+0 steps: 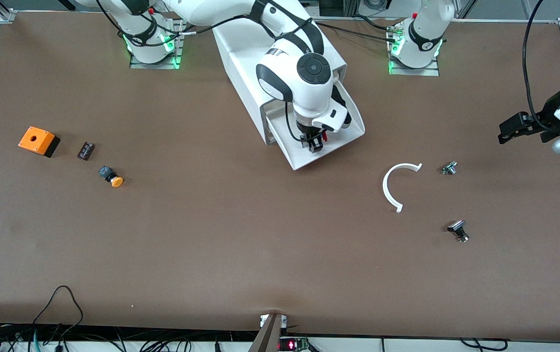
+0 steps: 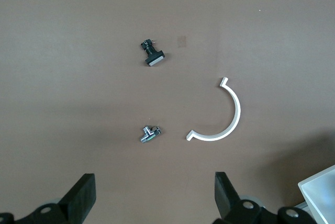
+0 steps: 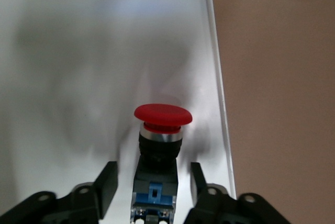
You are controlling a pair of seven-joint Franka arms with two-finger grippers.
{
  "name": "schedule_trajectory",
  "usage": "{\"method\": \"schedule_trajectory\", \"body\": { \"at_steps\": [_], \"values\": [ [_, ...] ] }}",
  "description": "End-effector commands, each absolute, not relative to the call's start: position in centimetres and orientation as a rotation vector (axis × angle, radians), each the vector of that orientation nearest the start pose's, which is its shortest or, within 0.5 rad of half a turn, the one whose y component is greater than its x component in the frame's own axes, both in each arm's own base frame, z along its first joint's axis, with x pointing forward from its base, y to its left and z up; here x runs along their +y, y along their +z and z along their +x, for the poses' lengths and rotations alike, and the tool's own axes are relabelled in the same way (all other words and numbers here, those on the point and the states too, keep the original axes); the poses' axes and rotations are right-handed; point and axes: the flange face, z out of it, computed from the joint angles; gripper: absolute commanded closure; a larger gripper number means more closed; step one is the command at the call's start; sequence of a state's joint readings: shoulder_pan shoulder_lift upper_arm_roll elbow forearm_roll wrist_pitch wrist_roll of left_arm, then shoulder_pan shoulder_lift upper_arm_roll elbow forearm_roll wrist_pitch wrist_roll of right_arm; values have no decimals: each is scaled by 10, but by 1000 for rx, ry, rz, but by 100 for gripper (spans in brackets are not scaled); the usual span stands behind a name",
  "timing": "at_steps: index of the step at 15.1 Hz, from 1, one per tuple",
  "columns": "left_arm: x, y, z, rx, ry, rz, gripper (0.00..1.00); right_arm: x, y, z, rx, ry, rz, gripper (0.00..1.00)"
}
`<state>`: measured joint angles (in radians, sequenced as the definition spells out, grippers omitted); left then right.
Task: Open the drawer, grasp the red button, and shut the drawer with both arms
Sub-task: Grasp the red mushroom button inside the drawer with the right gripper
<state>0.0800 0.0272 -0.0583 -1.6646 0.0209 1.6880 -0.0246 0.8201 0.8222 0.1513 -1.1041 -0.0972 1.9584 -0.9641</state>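
Note:
The drawer (image 1: 303,159) stands pulled out of the white cabinet (image 1: 241,63), toward the front camera. My right gripper (image 1: 315,143) reaches down into it. In the right wrist view the button (image 3: 162,116), red cap on a black-and-blue body, lies on the drawer's white floor (image 3: 78,77). My right gripper (image 3: 153,171) is open, one finger on each side of the button's body with a gap on both sides. My left gripper (image 1: 509,131) is open and empty, held above the table at the left arm's end; its wrist view (image 2: 153,182) shows bare table between the fingers.
A white half ring (image 1: 395,186), a small metal part (image 1: 449,168) and a black switch piece (image 1: 458,230) lie toward the left arm's end. An orange box (image 1: 38,141), a small dark block (image 1: 85,150) and an orange-capped button (image 1: 111,177) lie toward the right arm's end.

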Motion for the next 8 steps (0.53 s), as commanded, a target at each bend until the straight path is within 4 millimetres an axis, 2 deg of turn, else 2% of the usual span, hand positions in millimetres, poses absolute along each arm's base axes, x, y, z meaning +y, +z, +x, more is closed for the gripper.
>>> {"method": "schedule_trajectory", "body": {
  "at_steps": [1,5,8],
  "values": [
    [16,580,575,-50,7,-3102,0,615,334,472,2557,120,1804,57],
    [17,579,575,-53,12,-3102,0,616,340,477,2413,186,1901,70],
    [17,579,575,-55,14,-3101,0,610,347,485,2357,198,1953,72]
  ]
}}
